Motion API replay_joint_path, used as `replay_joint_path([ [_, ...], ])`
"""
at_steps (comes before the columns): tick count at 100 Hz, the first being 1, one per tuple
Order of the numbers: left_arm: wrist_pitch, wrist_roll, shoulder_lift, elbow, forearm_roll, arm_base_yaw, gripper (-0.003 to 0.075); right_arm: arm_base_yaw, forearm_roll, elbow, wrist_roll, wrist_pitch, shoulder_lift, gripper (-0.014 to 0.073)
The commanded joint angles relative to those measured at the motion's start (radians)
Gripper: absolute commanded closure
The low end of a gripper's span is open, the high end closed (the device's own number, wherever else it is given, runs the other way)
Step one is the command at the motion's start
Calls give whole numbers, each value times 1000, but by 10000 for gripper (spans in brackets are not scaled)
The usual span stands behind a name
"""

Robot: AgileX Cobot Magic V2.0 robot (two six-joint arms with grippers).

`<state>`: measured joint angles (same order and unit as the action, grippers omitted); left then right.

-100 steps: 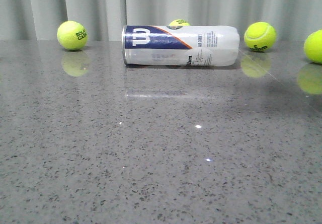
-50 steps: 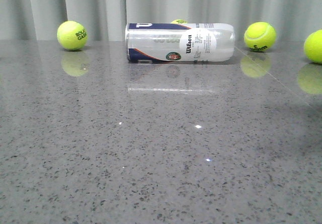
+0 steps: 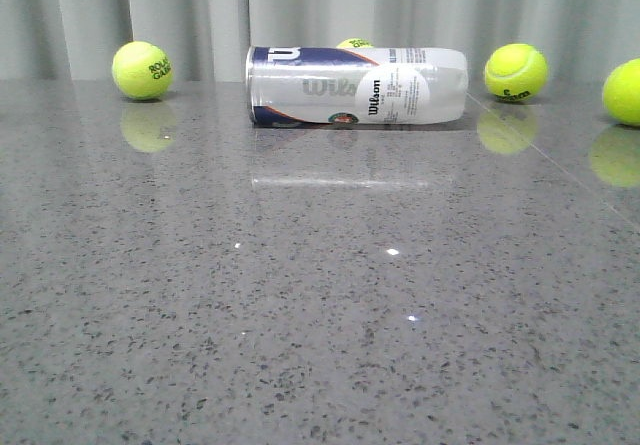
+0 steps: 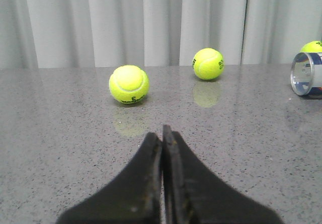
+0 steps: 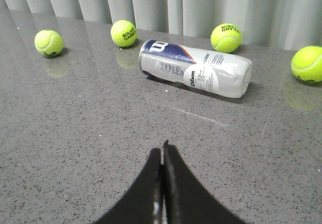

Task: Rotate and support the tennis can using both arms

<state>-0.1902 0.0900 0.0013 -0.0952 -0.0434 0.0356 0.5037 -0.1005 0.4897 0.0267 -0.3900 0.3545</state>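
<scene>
The tennis can [image 3: 357, 86] lies on its side at the back of the grey table, navy band to the left, Wilson text facing me. It also shows in the right wrist view [image 5: 195, 69], well ahead of my right gripper [image 5: 163, 151], which is shut and empty. In the left wrist view only the can's open end [image 4: 306, 74] shows at the edge, far from my left gripper [image 4: 162, 133], which is shut and empty. Neither gripper shows in the front view.
Tennis balls lie around the can: one at the back left [image 3: 142, 70], one behind the can [image 3: 355, 43], two at the right [image 3: 516, 72] [image 3: 624, 92]. Another ball [image 4: 129, 84] lies near the left gripper. Grey curtains [image 3: 320, 5] hang behind the table.
The can has rolled about its long axis, now showing the Wilson text more toward me, and shifted slightly. No gripper touches it.
</scene>
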Motion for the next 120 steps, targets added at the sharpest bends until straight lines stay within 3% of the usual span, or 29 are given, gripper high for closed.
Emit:
replay_joint_path([
  [1, -48, -11, 61, -131, -16, 6, 739, -4, -4, 4, 2, 89, -42, 655],
  [32, -358, -9, 488, -453, -64, 40, 738, -4, -4, -1, 2, 84, -62, 655],
  [44, -428, -9, 669, -559, -162, 40, 709, -4, -4, -1, 2, 84, -62, 655],
  [54, -431, 26, 801, -626, -255, 40, 541, -4, -4, -1, 2, 84, -62, 655],
  [66, -450, 114, 936, -708, -407, 40, 197, -4, -4, -1, 2, 84, -62, 655],
  [73, -497, 171, 1013, -762, -507, 40, 105, -4, -4, -1, 2, 84, -62, 655],
  [108, -714, 545, 1343, -930, -1089, 43, 136, -4, -4, -1, 2, 84, -62, 655],
  [120, -723, 609, 1442, -986, -1206, 78, 136, -4, -4, -1, 2, 84, -62, 655],
])
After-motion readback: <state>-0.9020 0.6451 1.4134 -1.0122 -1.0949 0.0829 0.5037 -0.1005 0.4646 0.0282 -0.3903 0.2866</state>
